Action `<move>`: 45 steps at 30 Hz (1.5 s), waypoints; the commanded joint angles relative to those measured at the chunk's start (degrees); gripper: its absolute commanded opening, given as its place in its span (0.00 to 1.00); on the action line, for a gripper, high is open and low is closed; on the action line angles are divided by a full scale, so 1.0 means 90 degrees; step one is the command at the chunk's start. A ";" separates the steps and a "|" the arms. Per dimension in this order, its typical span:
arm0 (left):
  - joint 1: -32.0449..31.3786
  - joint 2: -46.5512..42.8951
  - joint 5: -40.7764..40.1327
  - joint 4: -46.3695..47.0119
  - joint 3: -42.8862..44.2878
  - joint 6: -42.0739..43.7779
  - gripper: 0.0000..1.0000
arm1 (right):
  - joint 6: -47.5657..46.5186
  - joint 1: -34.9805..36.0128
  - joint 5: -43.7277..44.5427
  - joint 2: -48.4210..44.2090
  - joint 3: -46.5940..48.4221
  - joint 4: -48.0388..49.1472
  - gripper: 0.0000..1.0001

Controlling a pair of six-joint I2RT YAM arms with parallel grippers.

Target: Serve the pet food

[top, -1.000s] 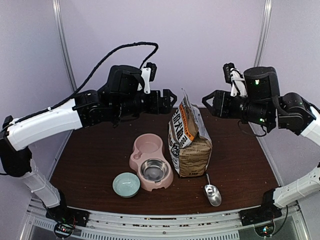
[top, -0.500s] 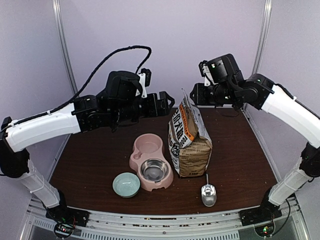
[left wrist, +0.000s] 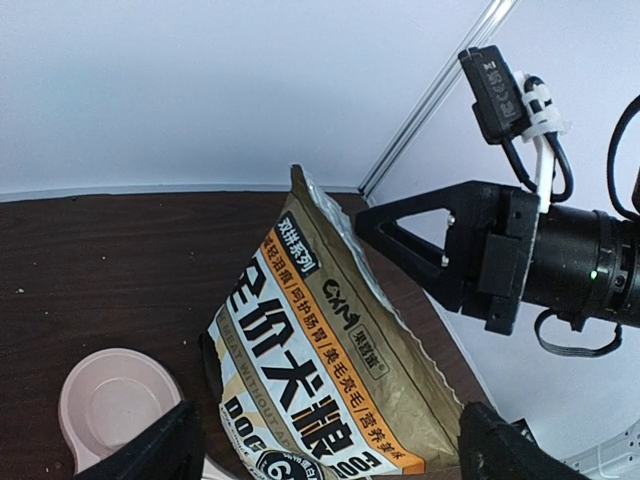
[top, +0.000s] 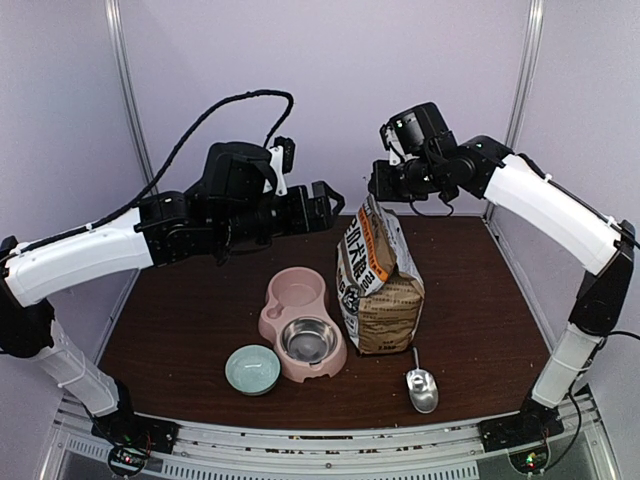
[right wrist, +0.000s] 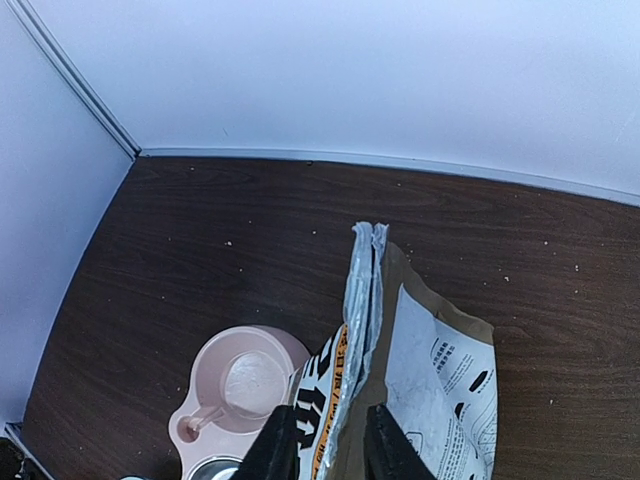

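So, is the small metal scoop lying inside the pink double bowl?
No, the small metal scoop lies on the dark wooden table, across the brown-and-white paper bag from the pink double bowl.

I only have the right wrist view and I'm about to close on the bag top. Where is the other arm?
Observer: The left end effector hangs wide open just left of the top of the bag, not touching it.
Operator: Is there a scoop anywhere?
Observer: Yes, a metal scoop lies on the table near the front edge, right of the bag's base.
Operator: Anything beside the pink bowl?
Observer: A small teal bowl sits at its front left.
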 commanded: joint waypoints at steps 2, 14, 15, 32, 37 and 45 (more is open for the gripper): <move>0.0019 -0.0157 -0.0065 0.0138 0.0002 0.0000 0.91 | -0.0098 -0.0042 0.0416 0.0165 0.0181 -0.0192 0.22; 0.0014 -0.0196 -0.0102 0.0114 -0.0031 0.0008 0.91 | -0.0101 -0.0171 0.0333 0.0401 0.0074 -0.0215 0.13; 0.0018 -0.0196 -0.0110 0.0103 -0.0036 0.0009 0.91 | -0.0098 -0.0173 0.0351 0.0430 0.0069 -0.0233 0.13; 0.0019 0.0051 0.0202 0.0234 0.0326 0.0319 0.92 | -0.0112 -0.0327 -0.0991 -0.0322 -0.0705 0.0290 0.00; 0.0013 0.0520 0.0698 0.0369 0.0872 0.0418 0.92 | 0.0126 -0.0330 -0.1943 -0.1248 -0.1688 0.1118 0.00; 0.0026 0.1444 0.1166 0.0335 0.1722 0.0253 0.92 | 0.0162 -0.0330 -0.2228 -0.1879 -0.2389 0.1373 0.00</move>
